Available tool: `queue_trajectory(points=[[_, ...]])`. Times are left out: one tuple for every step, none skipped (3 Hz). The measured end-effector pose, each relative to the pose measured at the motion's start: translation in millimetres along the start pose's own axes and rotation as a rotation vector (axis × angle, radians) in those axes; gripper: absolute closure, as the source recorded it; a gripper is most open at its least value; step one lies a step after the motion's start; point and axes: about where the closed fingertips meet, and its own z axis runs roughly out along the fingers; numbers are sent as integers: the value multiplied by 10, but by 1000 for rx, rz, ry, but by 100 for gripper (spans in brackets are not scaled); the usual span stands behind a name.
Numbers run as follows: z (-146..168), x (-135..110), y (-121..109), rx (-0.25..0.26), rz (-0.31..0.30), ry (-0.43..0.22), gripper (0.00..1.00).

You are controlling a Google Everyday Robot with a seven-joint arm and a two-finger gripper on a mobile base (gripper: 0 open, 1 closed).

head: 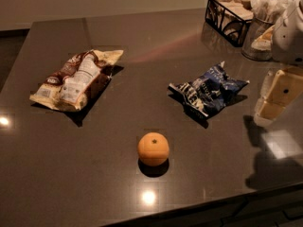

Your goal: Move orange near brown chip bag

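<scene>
The orange (153,148) sits on the dark table (71,174) near the front centre, with its stem dot facing up. The brown chip bag (78,79), brown and cream with a white label, lies flat at the left, well apart from the orange. My gripper (277,97) hangs at the right edge of the view, above the table, to the right of the orange and higher in the frame. It holds nothing that I can see. The white arm (292,30) rises behind it.
A dark blue chip bag (208,89) lies right of centre, between the orange and the gripper. A black wire basket (229,15) and a glass jar of napkins (260,32) stand at the back right. The table's front edge runs well below the orange.
</scene>
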Motion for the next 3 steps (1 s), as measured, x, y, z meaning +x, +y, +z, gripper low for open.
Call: queue_trajectory(points=[[0, 0, 0, 0, 0, 0, 0], [61, -78, 103, -32, -14, -51, 0], [196, -271, 369, -86, -70, -147, 0]])
